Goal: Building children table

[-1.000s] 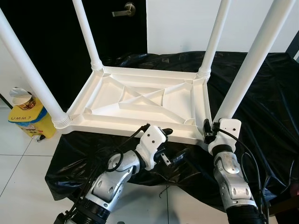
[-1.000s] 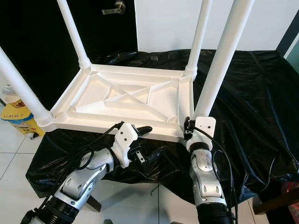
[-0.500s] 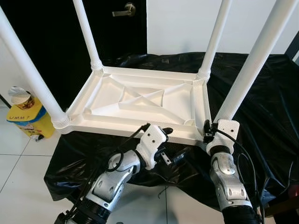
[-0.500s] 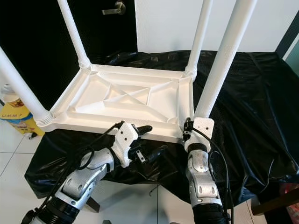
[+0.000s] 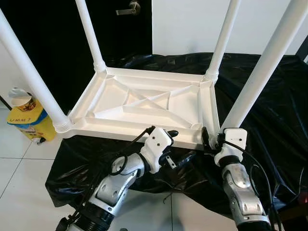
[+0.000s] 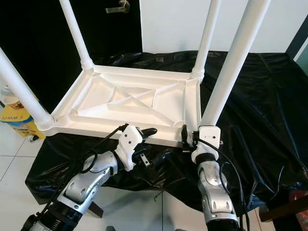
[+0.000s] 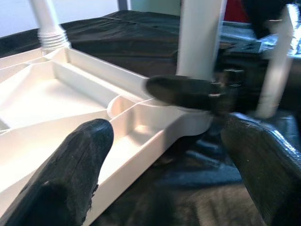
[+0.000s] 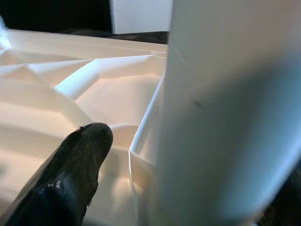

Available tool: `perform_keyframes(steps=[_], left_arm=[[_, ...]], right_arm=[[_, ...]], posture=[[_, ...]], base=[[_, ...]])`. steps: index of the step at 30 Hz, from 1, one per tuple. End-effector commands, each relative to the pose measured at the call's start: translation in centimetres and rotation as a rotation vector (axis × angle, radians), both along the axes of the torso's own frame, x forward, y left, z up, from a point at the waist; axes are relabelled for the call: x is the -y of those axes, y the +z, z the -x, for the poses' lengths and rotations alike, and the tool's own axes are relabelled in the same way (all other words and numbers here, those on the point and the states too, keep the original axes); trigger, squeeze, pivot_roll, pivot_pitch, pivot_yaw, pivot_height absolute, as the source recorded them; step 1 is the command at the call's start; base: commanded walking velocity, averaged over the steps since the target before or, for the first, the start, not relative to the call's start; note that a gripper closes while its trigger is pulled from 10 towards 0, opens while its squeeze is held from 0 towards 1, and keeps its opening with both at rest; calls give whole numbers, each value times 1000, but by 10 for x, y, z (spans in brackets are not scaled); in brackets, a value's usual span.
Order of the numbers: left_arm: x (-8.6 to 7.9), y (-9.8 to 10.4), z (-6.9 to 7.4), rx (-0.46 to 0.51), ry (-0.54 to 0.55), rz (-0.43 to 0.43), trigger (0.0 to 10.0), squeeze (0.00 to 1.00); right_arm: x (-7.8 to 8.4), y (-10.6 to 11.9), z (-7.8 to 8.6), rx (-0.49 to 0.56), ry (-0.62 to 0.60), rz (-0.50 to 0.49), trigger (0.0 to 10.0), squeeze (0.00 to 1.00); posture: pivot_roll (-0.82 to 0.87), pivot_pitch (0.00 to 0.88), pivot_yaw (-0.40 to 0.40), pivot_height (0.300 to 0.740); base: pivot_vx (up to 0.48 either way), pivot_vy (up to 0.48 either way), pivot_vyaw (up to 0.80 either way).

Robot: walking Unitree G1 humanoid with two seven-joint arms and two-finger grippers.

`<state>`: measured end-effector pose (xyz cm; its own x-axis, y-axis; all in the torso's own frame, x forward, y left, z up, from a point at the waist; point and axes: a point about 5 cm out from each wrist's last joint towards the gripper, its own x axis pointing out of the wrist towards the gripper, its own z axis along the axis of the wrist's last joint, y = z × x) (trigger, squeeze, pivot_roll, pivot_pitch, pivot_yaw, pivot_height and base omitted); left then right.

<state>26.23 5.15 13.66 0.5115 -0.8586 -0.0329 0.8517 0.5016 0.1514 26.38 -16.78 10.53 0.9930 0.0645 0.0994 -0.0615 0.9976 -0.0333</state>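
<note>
Since the earlier frame, the right gripper [image 5: 211, 139] has turned at the base of the near right leg [image 5: 262, 72]: one black finger now shows on the inner side of that leg, over the tabletop corner. Its fingers stand apart with the leg between them; whether they press it I cannot tell. The left gripper [image 5: 178, 147] has stayed at the near rim of the tabletop [image 5: 144, 103], its fingers apart, one over the rim and one below it by the black cloth [image 5: 269, 110].

The white plastic children table lies upside down on the black cloth, underside up. The far left leg [image 5: 89, 31] and far right leg [image 5: 222, 38] stand in the far corners of the tabletop, and the near left leg [image 5: 29, 72] stands in its near left corner. All four legs are upright in their sockets, so the build looks almost finished. What seems left is to seat or tighten the near right leg, then to turn the table on its feet. A yellow container [image 5: 26, 120] stands on the floor left of the tabletop.
</note>
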Motion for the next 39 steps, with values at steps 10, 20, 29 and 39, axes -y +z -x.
perform_keyframes(steps=[10, 20, 29, 39], left_arm=[[-2, 1, 0, 23, -34, -32, 10000, 0], [-5, 3, -5, 39, -18, -35, 10000, 0], [-9, 4, -2, 42, -6, -34, 10000, 0], [-7, 1, 1, 47, -16, -40, 10000, 0]], right_arm=[[22, 13, 3, 37, 245, 73, 10000, 0], [23, 7, -13, -32, 436, 163, 4196, 0], [22, -2, -15, -60, 452, 161, 0, 0], [25, -14, -22, -124, 327, 133, 10000, 0]], posture=[[11, 15, 27, 740], [36, 17, 16, 740], [54, 25, 26, 740], [40, 29, 37, 740]], base=[[0, 0, 0], [0, 0, 0], [0, 0, 0], [0, 0, 0]])
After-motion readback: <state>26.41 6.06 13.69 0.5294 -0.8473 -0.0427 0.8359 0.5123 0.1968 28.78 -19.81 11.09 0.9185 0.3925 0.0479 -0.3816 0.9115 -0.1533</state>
